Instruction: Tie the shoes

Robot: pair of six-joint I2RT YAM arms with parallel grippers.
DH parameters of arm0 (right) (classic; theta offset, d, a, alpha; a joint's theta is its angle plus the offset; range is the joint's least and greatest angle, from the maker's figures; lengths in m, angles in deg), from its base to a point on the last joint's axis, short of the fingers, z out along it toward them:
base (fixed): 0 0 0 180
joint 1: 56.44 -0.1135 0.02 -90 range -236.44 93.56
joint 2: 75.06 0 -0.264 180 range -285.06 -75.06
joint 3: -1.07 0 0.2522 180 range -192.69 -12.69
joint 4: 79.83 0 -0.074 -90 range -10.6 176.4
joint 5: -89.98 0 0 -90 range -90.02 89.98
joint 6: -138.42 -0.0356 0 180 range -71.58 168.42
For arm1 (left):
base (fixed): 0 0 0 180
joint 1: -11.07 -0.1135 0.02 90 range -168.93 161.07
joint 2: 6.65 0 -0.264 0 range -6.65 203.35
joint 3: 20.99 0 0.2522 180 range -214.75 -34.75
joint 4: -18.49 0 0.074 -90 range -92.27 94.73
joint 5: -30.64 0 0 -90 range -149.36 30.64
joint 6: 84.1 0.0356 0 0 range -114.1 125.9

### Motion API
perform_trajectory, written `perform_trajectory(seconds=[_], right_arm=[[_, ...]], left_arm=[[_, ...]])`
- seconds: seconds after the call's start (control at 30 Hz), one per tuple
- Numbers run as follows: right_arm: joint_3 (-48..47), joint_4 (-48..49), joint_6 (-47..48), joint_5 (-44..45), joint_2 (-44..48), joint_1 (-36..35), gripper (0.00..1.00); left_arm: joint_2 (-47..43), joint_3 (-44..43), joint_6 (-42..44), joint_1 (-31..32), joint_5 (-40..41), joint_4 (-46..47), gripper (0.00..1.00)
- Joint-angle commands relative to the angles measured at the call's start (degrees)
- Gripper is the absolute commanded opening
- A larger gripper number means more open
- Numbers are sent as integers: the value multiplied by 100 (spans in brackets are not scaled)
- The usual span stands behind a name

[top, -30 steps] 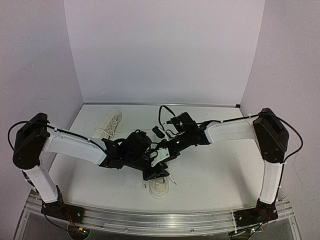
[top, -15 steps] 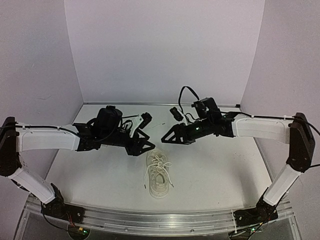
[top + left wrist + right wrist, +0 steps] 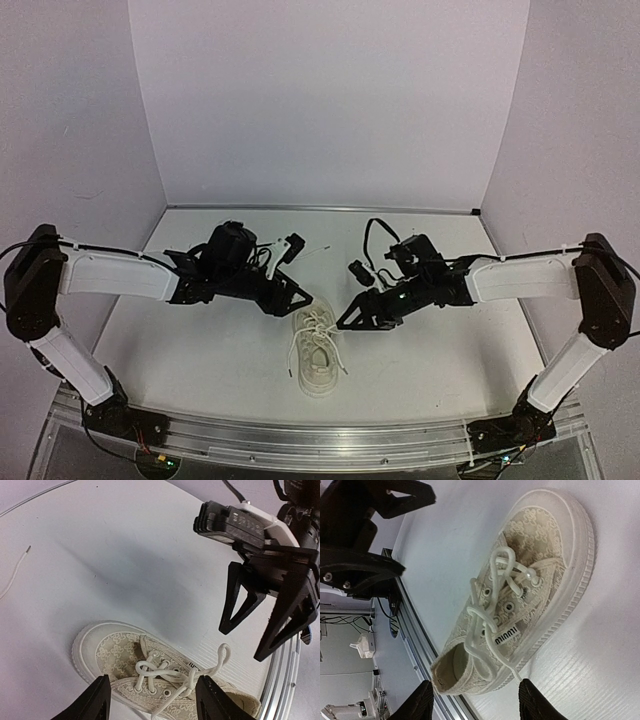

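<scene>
Sneaker [image 3: 318, 355] sits upright on its sole between the two claws, just past their tips and touched by neither. A second ago both claws were bunched right over it; since then they have opened and swung apart. The left claw [image 3: 298, 300] and right claw [image 3: 347, 315] now flank it, each with fingers spread and empty. That looks like a release after a pull, so one lacing step is probably over. Its laces [image 3: 187, 677] cross in a loose knot with one loop on each side, which I judge is not yet a snug bow.
</scene>
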Motion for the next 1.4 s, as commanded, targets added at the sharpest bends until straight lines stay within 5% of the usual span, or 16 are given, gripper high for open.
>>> perform_trajectory(seconds=[0.0,0.17,0.57,1.37], right_arm=[[-111,582,-168,-88,-141,-101,57],[-233,594,-113,-124,-445,-197,50],[-67,593,44,-140,-596,-230,0],[116,549,248,329,-851,-513,0]], left_arm=[[181,-105,-235,-37,-78,321,60],[370,-201,-333,-38,-131,273,60],[687,-289,-644,-37,-345,413,61],[1463,-703,-1497,-29,-877,630,59]])
